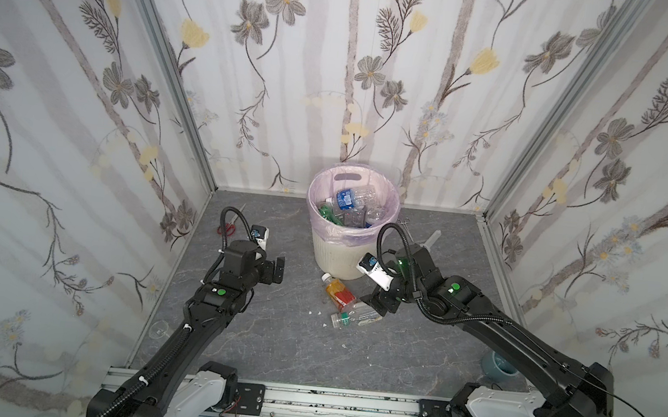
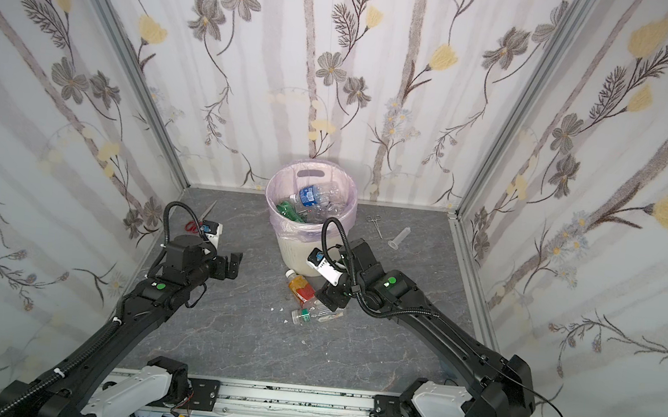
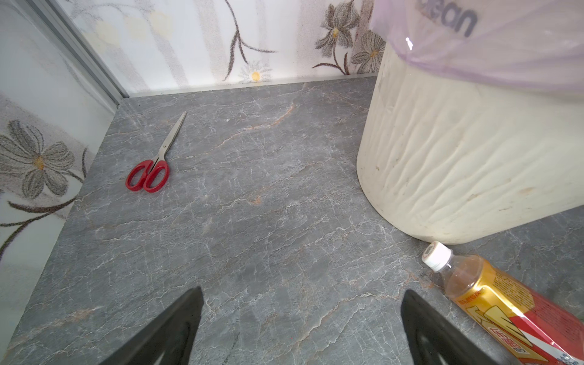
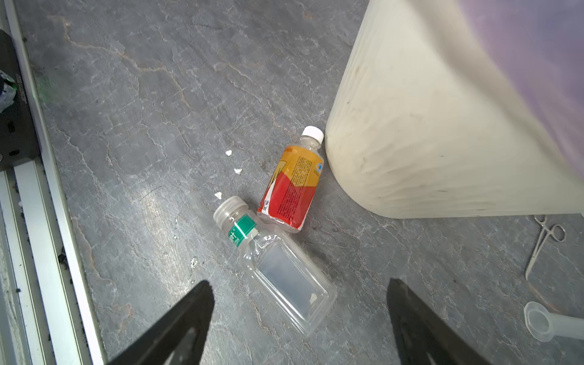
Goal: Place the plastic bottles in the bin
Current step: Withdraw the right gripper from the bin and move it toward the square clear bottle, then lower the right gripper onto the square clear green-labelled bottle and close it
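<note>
The round cream-white ribbed plastic bin (image 1: 335, 260), lined with a translucent pink bag, holds a heap of clear, blue-labelled and green plastic bottles (image 1: 345, 200); judging by that, most of the job is done. Two bottles that I can see are left on the grey stone-patterned desk (image 1: 392, 361). A clear flat-sided bottle with a green neck band (image 4: 284, 275) lies directly beneath the right hand (image 4: 298, 283); a small orange-and-red labelled bottle with a white cap (image 4: 292, 186) lies just beyond that hand, its cap near the foot of the bin; the two bottles touch or nearly so. The right hand is released and empty, its fingers spread to either side of the clear bottle; the grasp looks like the step in hand. The left hand (image 3: 302, 290) is released too, wide and empty over bare desk, with the orange bottle just beside one finger. The red-handled scissors (image 3: 148, 175) ahead of it are no part of the task.
</note>
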`<act>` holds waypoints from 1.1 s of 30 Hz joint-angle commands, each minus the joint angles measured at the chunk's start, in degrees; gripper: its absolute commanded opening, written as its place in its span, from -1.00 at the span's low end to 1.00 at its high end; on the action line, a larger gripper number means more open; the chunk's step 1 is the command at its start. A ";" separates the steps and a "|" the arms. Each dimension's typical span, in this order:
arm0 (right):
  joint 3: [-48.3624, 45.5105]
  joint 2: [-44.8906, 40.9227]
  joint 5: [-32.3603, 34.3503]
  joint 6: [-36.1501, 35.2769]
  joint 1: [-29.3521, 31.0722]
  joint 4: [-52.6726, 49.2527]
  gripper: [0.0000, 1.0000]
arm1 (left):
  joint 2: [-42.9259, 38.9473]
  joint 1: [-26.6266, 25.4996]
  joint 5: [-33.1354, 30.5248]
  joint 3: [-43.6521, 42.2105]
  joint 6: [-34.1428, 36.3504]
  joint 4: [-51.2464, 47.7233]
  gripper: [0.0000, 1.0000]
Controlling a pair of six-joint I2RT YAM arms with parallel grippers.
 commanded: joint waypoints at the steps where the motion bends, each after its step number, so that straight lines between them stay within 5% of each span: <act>1: -0.65 1.85 -0.87 -3.00 0.09 -0.18 0.74 | -0.40 0.10 0.12 -0.25 -0.16 1.87 1.00; 17: -2.06 10.94 3.52 -5.42 0.79 0.27 0.75 | -0.49 0.13 0.17 -0.33 0.09 1.94 1.00; 33: -2.06 17.49 0.95 -5.27 0.70 2.97 0.75 | -0.57 0.14 0.32 -0.42 0.20 2.02 1.00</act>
